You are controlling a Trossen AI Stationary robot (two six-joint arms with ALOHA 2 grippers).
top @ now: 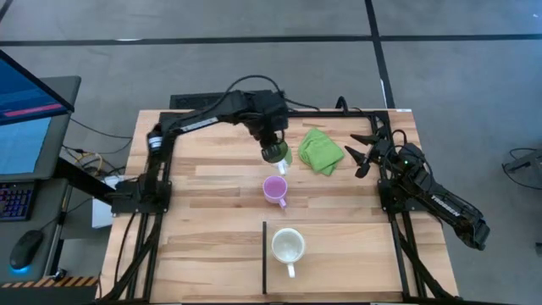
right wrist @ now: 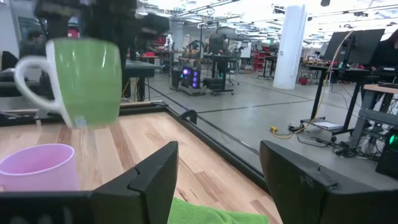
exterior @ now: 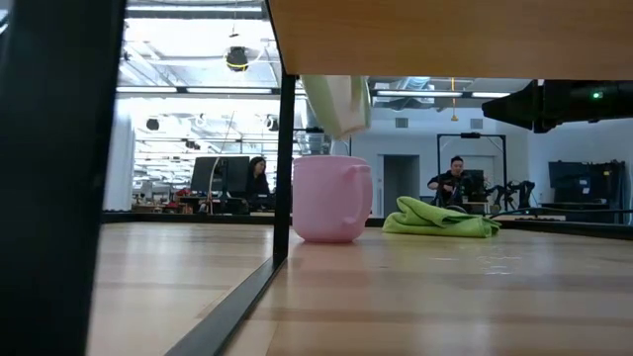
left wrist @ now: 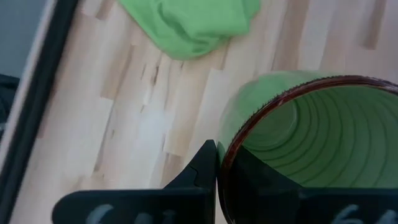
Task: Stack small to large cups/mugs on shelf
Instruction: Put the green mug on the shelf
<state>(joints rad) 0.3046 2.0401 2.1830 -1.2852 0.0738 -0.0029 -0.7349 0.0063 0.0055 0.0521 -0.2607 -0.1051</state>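
The left gripper [top: 273,146] is clamping the green mug [top: 276,154] by its rim, holding it in the air just beyond the purple mug [top: 274,189]. The right gripper [top: 366,152] is waiting with fingers spread, empty, beside the green cloth [top: 320,151].

Overhead, looking straight down on the whole table [top: 212,203]; low down at tabletop level, looking across the boards past the purple mug [exterior: 331,198] into the room. On the left wrist, pressed close against the green mug [left wrist: 311,143] above the boards; on the right wrist, near the table's right edge, facing across toward both mugs and green cloth [right wrist: 211,214].
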